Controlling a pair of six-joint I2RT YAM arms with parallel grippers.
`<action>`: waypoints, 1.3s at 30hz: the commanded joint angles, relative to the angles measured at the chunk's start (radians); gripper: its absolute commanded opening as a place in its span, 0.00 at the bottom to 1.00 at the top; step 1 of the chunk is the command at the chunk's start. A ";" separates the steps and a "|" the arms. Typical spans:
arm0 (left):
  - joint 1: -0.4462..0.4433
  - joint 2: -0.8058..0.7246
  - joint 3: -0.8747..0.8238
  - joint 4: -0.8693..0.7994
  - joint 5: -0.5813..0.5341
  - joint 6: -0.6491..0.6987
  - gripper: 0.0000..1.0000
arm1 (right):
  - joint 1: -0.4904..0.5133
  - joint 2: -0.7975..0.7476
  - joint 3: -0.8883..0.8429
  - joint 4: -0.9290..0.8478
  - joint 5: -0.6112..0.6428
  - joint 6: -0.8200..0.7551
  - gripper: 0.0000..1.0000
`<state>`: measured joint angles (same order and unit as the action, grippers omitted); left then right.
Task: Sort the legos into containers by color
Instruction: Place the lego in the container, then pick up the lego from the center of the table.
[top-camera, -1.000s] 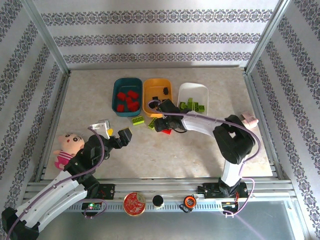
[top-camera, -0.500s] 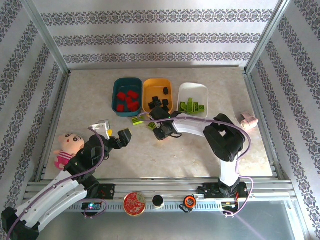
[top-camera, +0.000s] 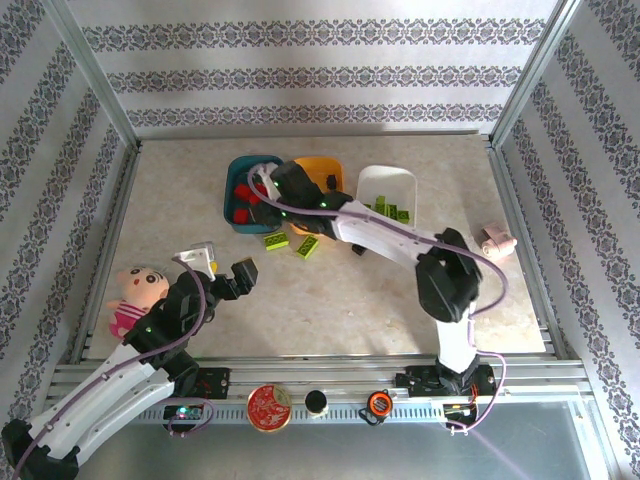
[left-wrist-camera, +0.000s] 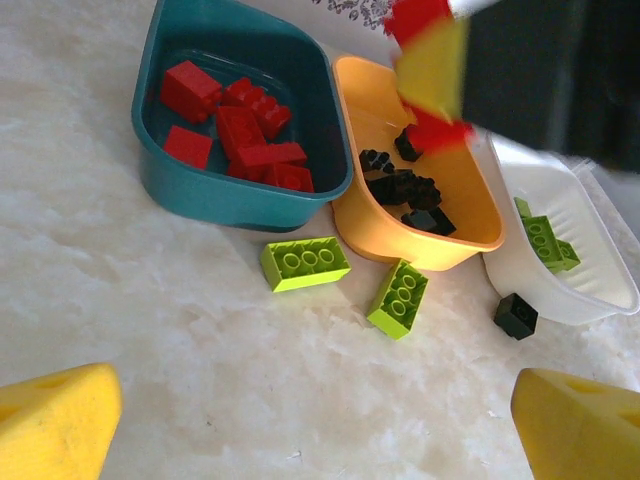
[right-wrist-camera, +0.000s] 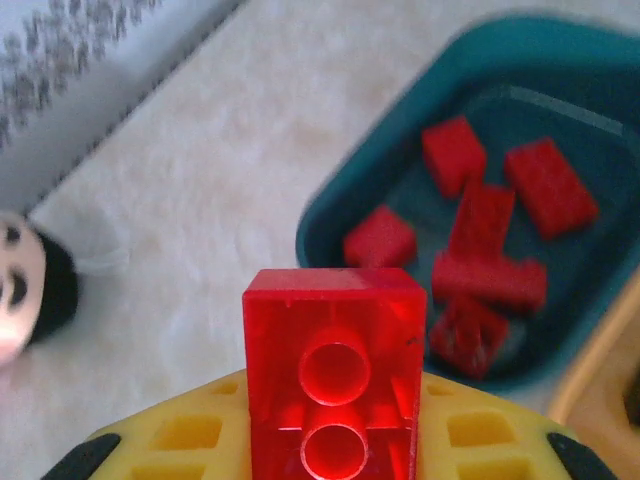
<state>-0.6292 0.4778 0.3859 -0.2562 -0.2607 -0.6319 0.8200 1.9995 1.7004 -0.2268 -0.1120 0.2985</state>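
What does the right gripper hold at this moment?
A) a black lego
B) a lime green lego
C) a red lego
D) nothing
C: in the right wrist view, a red lego sits clamped between the yellow fingers of the right gripper, near the teal tray.

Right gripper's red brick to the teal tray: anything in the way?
Nothing visible. The right gripper holds the red brick right by the teal tray, whose top is open; sorted red bricks lie inside.
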 joint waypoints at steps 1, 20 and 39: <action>-0.008 -0.022 0.037 -0.060 -0.019 0.019 1.00 | -0.028 0.145 0.140 0.003 0.018 0.059 0.26; -0.007 0.009 0.069 -0.044 -0.013 0.040 1.00 | -0.086 0.149 0.207 0.105 0.055 0.162 0.73; 0.000 1.104 0.624 0.032 0.226 0.334 0.77 | -0.272 -0.813 -0.990 0.331 0.102 0.267 0.73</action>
<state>-0.6281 1.5135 0.9371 -0.2176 -0.0399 -0.3866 0.5625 1.2724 0.7563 0.0807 -0.0196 0.5449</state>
